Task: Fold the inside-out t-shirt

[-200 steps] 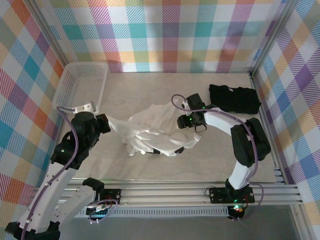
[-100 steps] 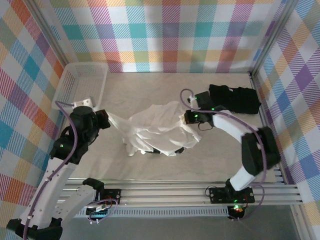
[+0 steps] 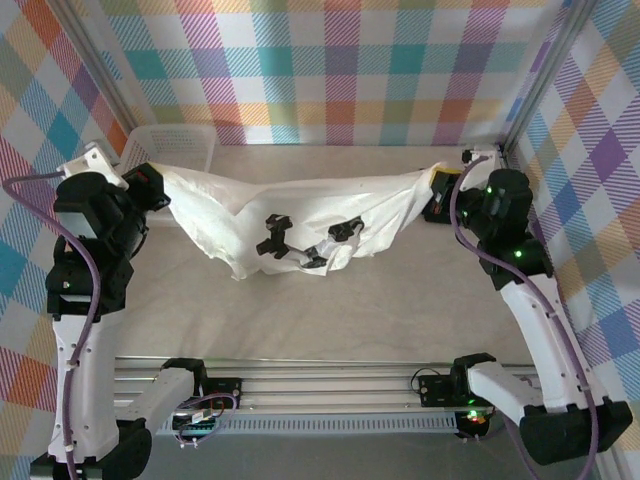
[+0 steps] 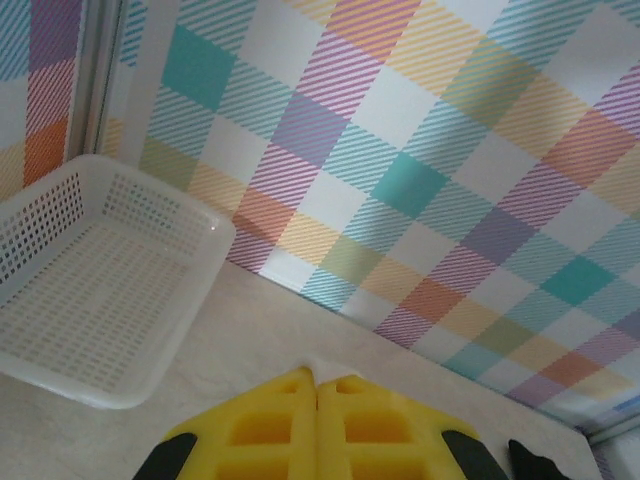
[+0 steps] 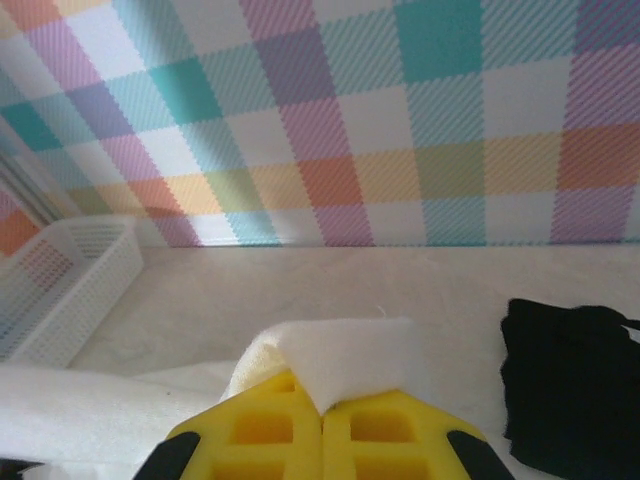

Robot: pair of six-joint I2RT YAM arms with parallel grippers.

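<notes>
A white t-shirt (image 3: 310, 210) with a black print hangs stretched from left to right above a pale desk (image 3: 400, 300), held up by its two ends between two robot arms. The left gripper (image 4: 317, 382) is closed, its yellow fingers pressed together with only a sliver of white cloth showing at their tips, and from above the shirt's left end runs straight into it. The right gripper (image 5: 322, 415) is also closed, pinching a folded flap of white cloth that drapes over its fingertips. The top edge is pulled fairly taut, while the middle and lower part sag in loose, crumpled folds towards the desk. It is not clear which parts of the shirt are pinched, hem, sleeve or shoulder. The cloth looks thin, light and completely limp, so it should follow the grippers easily but will not keep any shape on its own and will likely bunch wherever it is unsupported. The small pinch on the left seems the weaker hold and could slip out under a hard pull. Good places to grip would be two corners of one edge, such as both shoulders or both hem corners, so it hangs flat. A white basket (image 3: 170, 140) sits at the far left, and a black folded garment (image 5: 570, 380) lies at the far right of the desk.
</notes>
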